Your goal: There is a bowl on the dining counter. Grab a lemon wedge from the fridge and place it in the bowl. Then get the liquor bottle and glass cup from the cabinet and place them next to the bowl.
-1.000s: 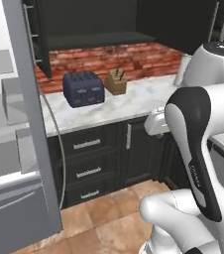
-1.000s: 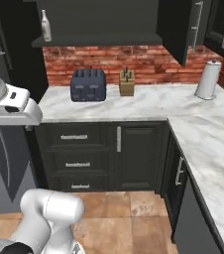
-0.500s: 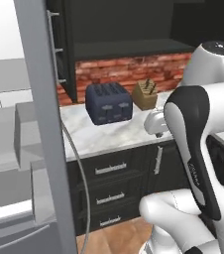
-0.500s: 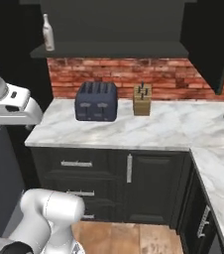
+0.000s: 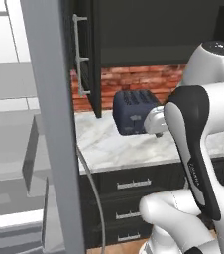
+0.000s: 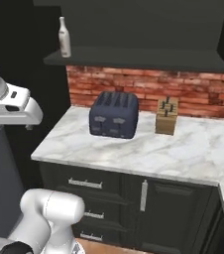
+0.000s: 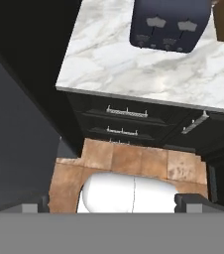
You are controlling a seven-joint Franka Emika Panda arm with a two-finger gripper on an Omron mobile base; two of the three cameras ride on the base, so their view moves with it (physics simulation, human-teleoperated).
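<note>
A pale liquor bottle (image 6: 63, 37) stands upright at the left end of a dark cabinet shelf above the counter. The fridge stands open on the left, with its grey door edge (image 5: 49, 124) close to the camera and pale shelves (image 5: 7, 163) behind it. My gripper (image 7: 114, 203) is open with nothing between its fingertips (image 7: 34, 203), and it looks down at the floor in front of the drawers. The bowl, the lemon wedge and the glass cup are out of view.
A dark blue toaster (image 6: 113, 121) and a wooden knife block (image 6: 166, 116) sit on the marble counter (image 6: 183, 154) against a brick wall. Dark drawers (image 7: 126, 113) run below it, above a tiled floor (image 7: 134, 158). An open dark cabinet door (image 5: 86, 54) hangs beside the fridge.
The base has driven closer and to the left, so both base views have shifted. The toaster looms larger and the fridge door takes more of the left view. The gripper stays open.
</note>
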